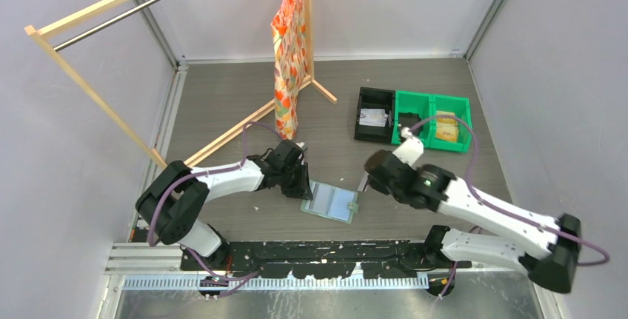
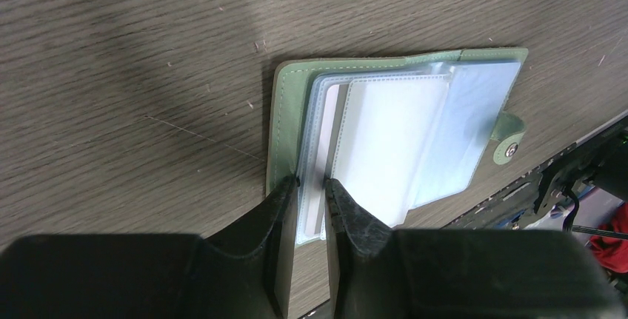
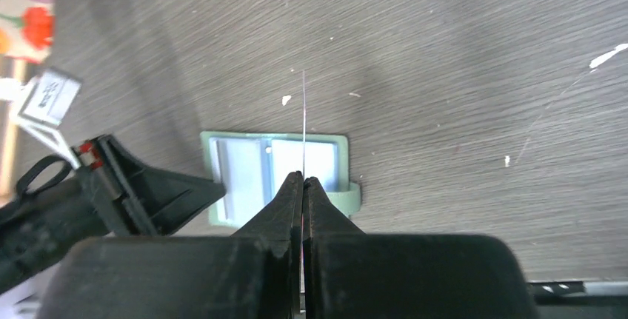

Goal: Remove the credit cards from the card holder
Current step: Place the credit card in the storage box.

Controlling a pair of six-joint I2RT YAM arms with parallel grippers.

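Lying open on the dark wood-grain table (image 1: 222, 104), the card holder (image 1: 331, 202) sits near the front edge, between the two arms. Its sage-green cover faces down and its pale blue-grey pockets face up. The snap tab (image 2: 509, 141) sticks out from the side away from the left arm. The left gripper (image 1: 304, 186) reaches in from the holder's left side. In the left wrist view its fingers (image 2: 342, 204) stand only narrowly apart, with the near edge of the pale inner pockets caught between them, so it is pinching the card holder (image 2: 392, 134) there. One fingertip rests against the edge of the green cover, and several clear sleeves fan out ahead of it. The right gripper (image 1: 364, 183) hangs just beside the holder's right far corner. In the right wrist view its claw (image 3: 304, 178) is pressed together on a thin pale card (image 3: 304, 112), seen only edge-on as a fine line rising from the fingertips. Beyond those fingertips the card holder (image 3: 244, 171) lies flat, with the left arm's black fingers at its left end. The right claw is well above the table. Well apart, at the far right, a black bin (image 1: 374, 115) and two green bins (image 1: 433, 121) stand in a row. A patterned orange cloth (image 1: 289, 60) hangs from a wooden rack (image 1: 74, 30) at the back.
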